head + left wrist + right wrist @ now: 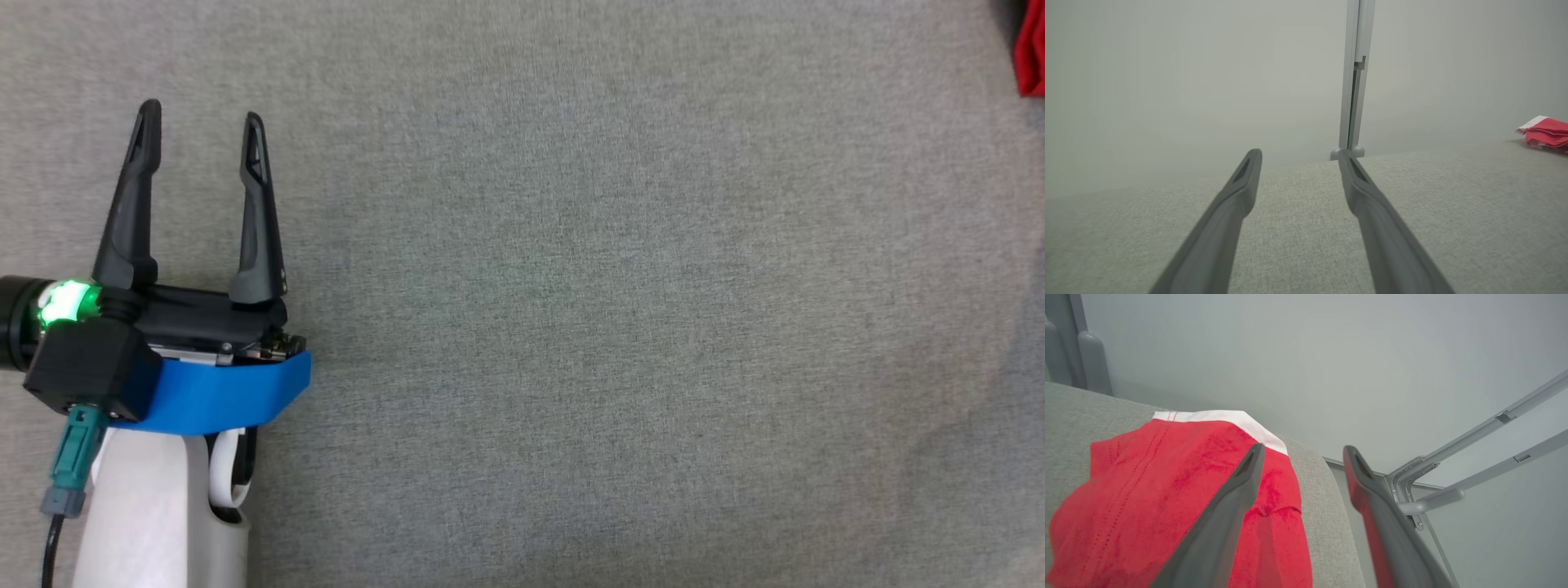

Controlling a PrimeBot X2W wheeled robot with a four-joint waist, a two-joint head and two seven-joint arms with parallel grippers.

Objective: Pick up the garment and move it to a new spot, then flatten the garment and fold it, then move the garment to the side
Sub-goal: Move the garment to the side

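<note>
Low at the left of the head view, the left tool (202, 113) on its pale forearm, blue band (220, 392) at the wrist, green light (65, 300) aglow. Two long dark fingers pointing up the view, spread wide, released, nothing between them, above bare grey woven-fabric worktop (612, 327). Out by the far right corner, the right tool (1303, 448), fingers parted too, released, gripping nothing. One finger crossing in front of the cloth, the other out past the worktop's edge. Beyond that edge, slanting grey metal rails (1474, 457). Ahead of the left tool, an upright grey metal post (1354, 81) against a pale wall. And the red cloth garment with a white band (1167, 490): fairly flat at the worktop's far right corner, faint stitch lines down it, well apart from the left tool.
</note>
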